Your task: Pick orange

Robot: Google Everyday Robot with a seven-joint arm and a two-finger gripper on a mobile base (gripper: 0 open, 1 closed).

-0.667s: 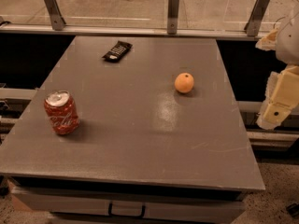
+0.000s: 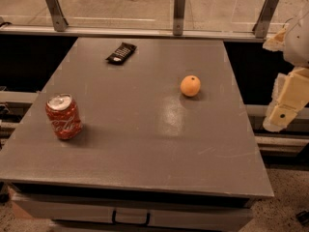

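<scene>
Camera view: orange [image 2: 190, 86] sitting on the desk [image 2: 145, 149], gripper [image 2: 282, 111] off the right side.
Resting right of centre on the grey desk, the orange sits with its dark stem dimple facing up and nothing touching it. A red soda can [image 2: 63, 117] stands upright near the left edge, well apart from the fruit, and a black wrapped snack bar lies flat toward the far edge, left of centre. The cream-coloured gripper hangs beyond the desk's right edge, roughly level with the orange and well apart from it, holding nothing that shows; whether it is spread or closed I can't make out from here. A pale light reflection shows on the desk surface just in front of the orange.
</scene>
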